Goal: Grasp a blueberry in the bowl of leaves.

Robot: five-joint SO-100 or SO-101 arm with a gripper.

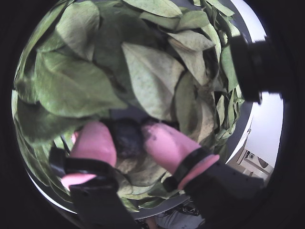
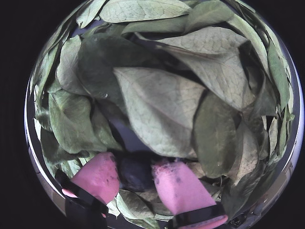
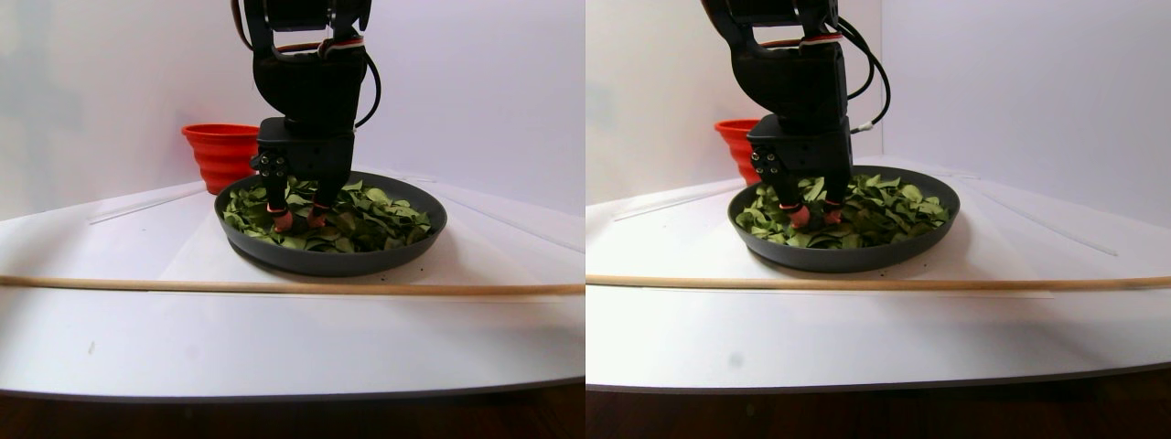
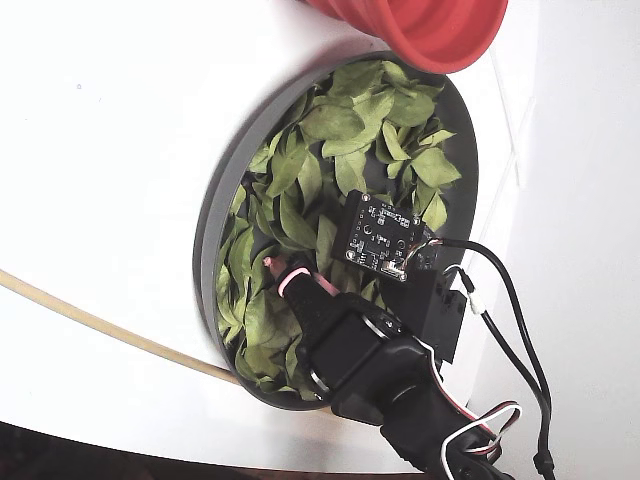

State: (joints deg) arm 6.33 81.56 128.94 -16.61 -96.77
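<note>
The blueberry (image 1: 127,138) is a small dark berry lying among green leaves in the dark grey bowl of leaves (image 3: 331,263). My gripper (image 1: 127,131) reaches down into the bowl's near left part, and its pink fingertips (image 1: 95,140) press the berry from both sides. The other wrist view shows the same: the blueberry (image 2: 136,172) sits squeezed between the pads of the gripper (image 2: 136,167). In the stereo pair view the gripper (image 3: 295,219) stands with its tips down in the leaves. In the fixed view the gripper (image 4: 285,272) is over the bowl (image 4: 215,215), and the berry is hidden.
A red-orange plastic bowl (image 3: 220,151) stands just behind the dish, also shown at the top of the fixed view (image 4: 430,30). A thin wooden stick (image 3: 274,286) lies across the white table in front of the dish. White walls close the back.
</note>
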